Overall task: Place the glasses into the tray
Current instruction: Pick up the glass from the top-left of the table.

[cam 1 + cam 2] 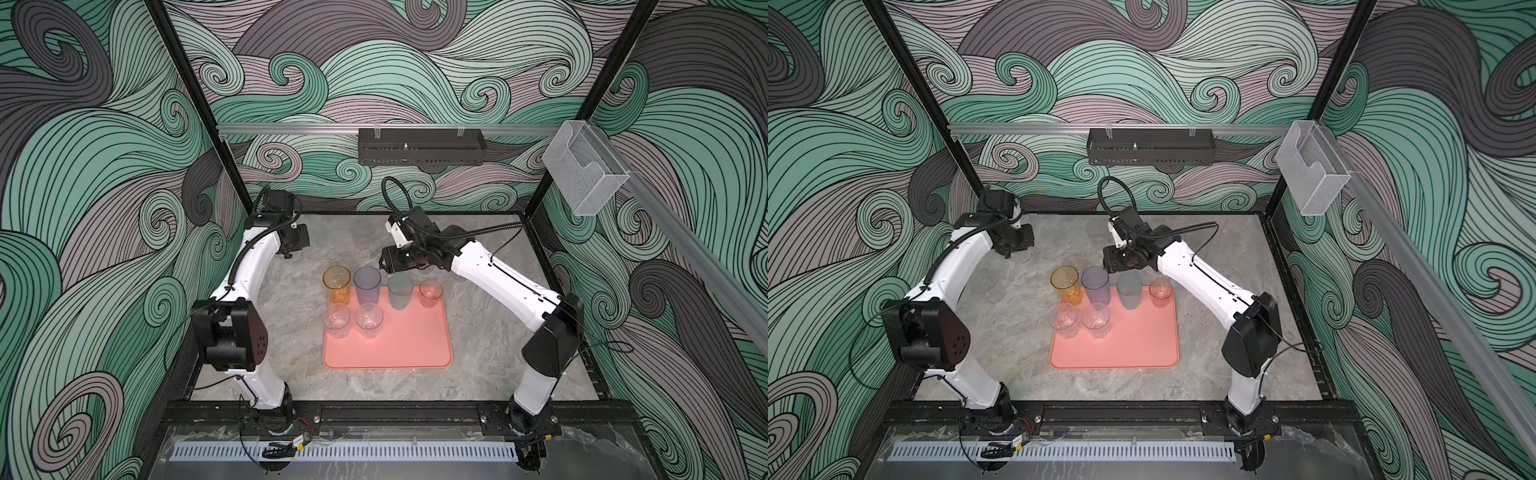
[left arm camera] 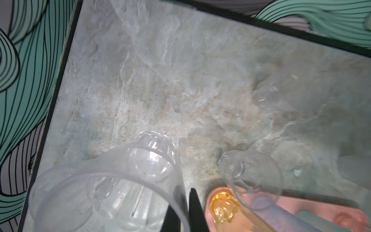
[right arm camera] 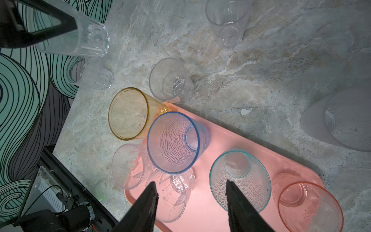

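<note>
The left gripper point(image 2: 184, 192) is pinching a clear tumbler point(image 2: 112, 186) by its wall, far-left of the tray point(image 3: 230, 140). The right gripper point(image 3: 190, 186) is hanging open and empty above the teal tumbler point(image 3: 241, 172).

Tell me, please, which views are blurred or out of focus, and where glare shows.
Left wrist view: the held glass carries a white glare spot, and the table behind is smeared. Right wrist view: the blue glass is sharp, the frosted glass at the frame edge is out of focus. Both top views: evenly lit, yet a clear glass off the tray nearly vanishes.
</note>
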